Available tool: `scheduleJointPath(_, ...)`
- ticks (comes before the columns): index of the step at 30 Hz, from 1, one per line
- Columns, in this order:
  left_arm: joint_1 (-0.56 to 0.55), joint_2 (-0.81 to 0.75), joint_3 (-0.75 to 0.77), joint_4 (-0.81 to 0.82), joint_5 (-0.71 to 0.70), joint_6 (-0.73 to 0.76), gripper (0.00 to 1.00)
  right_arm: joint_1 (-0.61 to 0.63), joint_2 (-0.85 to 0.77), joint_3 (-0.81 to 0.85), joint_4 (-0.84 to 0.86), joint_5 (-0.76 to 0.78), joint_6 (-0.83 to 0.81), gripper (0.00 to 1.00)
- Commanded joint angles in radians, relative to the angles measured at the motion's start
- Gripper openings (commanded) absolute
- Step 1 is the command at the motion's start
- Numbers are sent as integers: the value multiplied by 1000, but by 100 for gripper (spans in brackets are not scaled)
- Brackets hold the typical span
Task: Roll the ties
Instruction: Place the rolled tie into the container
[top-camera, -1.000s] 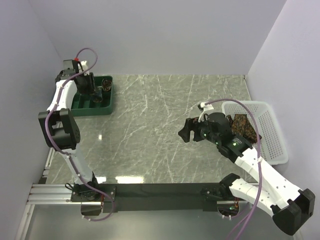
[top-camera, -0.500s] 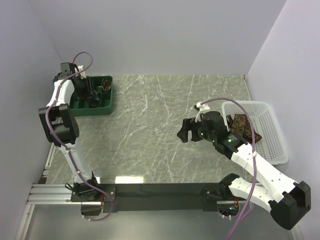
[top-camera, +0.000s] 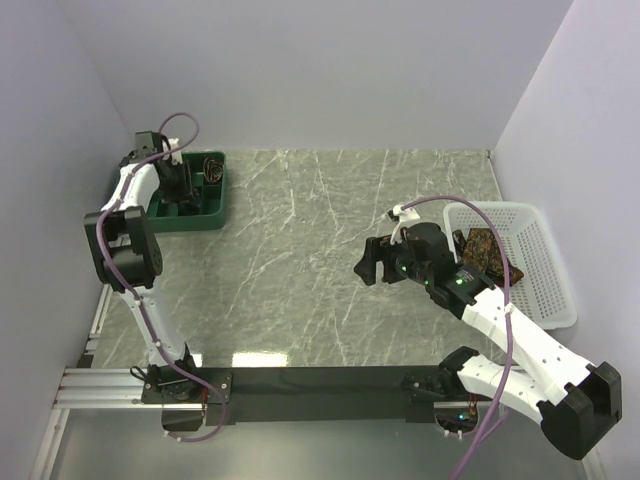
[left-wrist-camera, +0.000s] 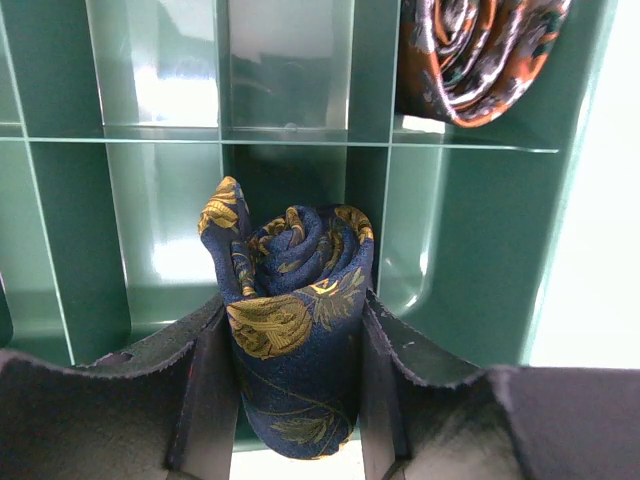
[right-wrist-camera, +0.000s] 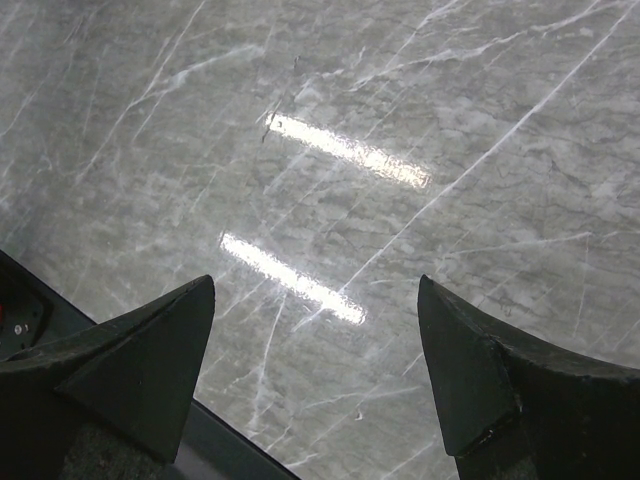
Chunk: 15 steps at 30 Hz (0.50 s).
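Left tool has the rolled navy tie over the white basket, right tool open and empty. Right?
Wrong spot: left wrist view shows the left tool holding the rolled navy tie over the green tray. The right tool is open and empty.

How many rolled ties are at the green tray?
2: the navy tie gripped in the left pincer at the green tray, the orange-patterned tie in a corner compartment. Others may be hidden.

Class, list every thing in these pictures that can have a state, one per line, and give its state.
navy tie: rolled up, gripped at the tray.
left end effector: shut on the navy tie.
orange-patterned tie: rolled up, sitting in a corner compartment of the tray.
right end effector: open, empty, above the table.
basket: holds brown ties, apparently unrolled.
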Motion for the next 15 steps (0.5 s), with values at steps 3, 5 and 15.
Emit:
scheduleJointPath(3,-18,-24,-20,22,-72,25,1,4,-2,-3,26,2,-17,88)
scheduleJointPath(5,-26,-16,-17,16,-90,26,1,4,-3,-9,27,4,-17,88)
scheduleJointPath(15,-60,16,-36,33,-116,26,7,4,0,-32,43,4,-11,88)
